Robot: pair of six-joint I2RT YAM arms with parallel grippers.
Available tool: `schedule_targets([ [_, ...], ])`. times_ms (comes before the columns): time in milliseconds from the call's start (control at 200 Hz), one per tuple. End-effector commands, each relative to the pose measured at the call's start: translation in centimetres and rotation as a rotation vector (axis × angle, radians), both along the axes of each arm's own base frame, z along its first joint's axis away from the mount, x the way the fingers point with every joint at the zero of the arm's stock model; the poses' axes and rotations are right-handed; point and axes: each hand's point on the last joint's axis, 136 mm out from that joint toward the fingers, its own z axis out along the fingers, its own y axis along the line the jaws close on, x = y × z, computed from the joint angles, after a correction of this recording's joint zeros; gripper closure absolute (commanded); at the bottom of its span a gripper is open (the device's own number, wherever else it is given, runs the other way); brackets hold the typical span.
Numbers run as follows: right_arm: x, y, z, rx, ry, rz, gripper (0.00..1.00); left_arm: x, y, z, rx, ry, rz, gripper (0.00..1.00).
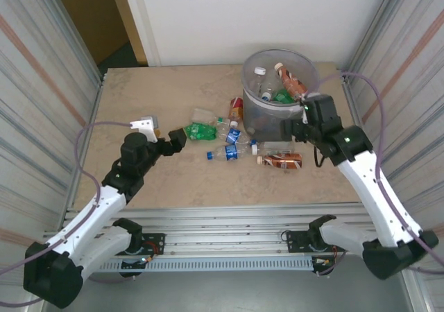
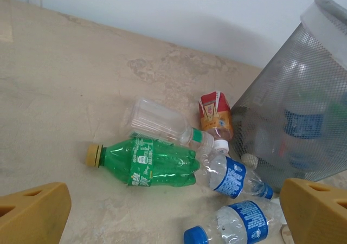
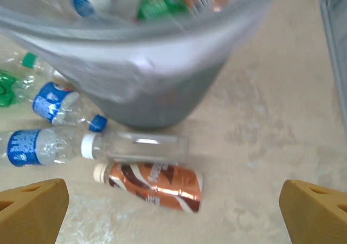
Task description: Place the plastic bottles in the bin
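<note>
Bottles point(image 1: 232, 152) lie between left end effector point(image 1: 179, 139) and right end effector point(image 1: 297, 128) — both wide open, empty.

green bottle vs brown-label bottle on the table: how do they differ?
Colour: the green bottle is see-through green with a yellow cap. The brown-label bottle is wrapped in brown and white, with a pale cap.
Place: the green bottle lies at the left end of the pile. The brown-label bottle lies at the right end, by the foot of the bin.
Shared: both are capped and lie on their sides on the table, outside the bin.
</note>
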Motion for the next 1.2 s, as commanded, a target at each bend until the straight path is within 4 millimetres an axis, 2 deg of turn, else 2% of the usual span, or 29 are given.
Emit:
schedule_targets([
  [0, -1.7, -0.1, -4.5, 0.185, 0.136, -0.066, 0.02, 0.6, -0.4, 1.2, -0.002, -0.031, -0.02, 0.01],
  [40, -1.9, -0.3, -6.1, 0.222, 0.171, -0.088, 0.02, 0.6, -0.5, 1.1, -0.005, -0.024, -0.024, 0.01],
  [75, -2.2, -0.5, -6.3, 0.266, 0.159, -0.098, 0.02, 0.7, -0.7, 1.0, -0.009, -0.023, -0.03, 0.01],
  [145, -2.3, -0.6, -8.6, 0.331, 0.202, -0.126, 0.0, 0.7, -0.9, 0.9, -0.015, -0.016, -0.037, 0.01],
  [341, -1.9, -2.1, -13.8, 0.412, 0.318, -0.263, 0.25, 0.7, -1.0, 0.8, -0.024, -0.009, -0.045, 0.01],
  [516, -0.8, -3.4, -15.9, 0.414, 0.335, -0.336, 0.36, 0.5, -1.0, 0.6, -0.023, -0.009, -0.044, 0.01],
  [711, 1.0, -4.5, -16.8, 0.424, 0.336, -0.377, 0.45, 0.4, -1.3, 0.6, -0.019, -0.016, -0.072, 0.01],
  [837, 1.9, -4.7, -17.5, 0.421, 0.359, -0.381, 0.48, -0.5, -3.5, 1.7, 0.034, -0.103, -0.206, 0.01],
  [962, 2.3, -4.7, -18.2, 0.412, 0.385, -0.384, 0.49, -2.1, -6.5, 2.4, 0.208, -0.23, -0.301, 0.01],
  [1102, 2.4, -4.7, -19.0, 0.412, 0.415, -0.388, 0.5, -3.3, -10.0, 1.9, 0.389, -0.325, -0.381, 0.01],
  [1192, 2.1, -4.6, -19.3, 0.41, 0.439, -0.392, 0.51, -3.8, -12.6, 0.8, 0.497, -0.365, -0.442, 0.01],
])
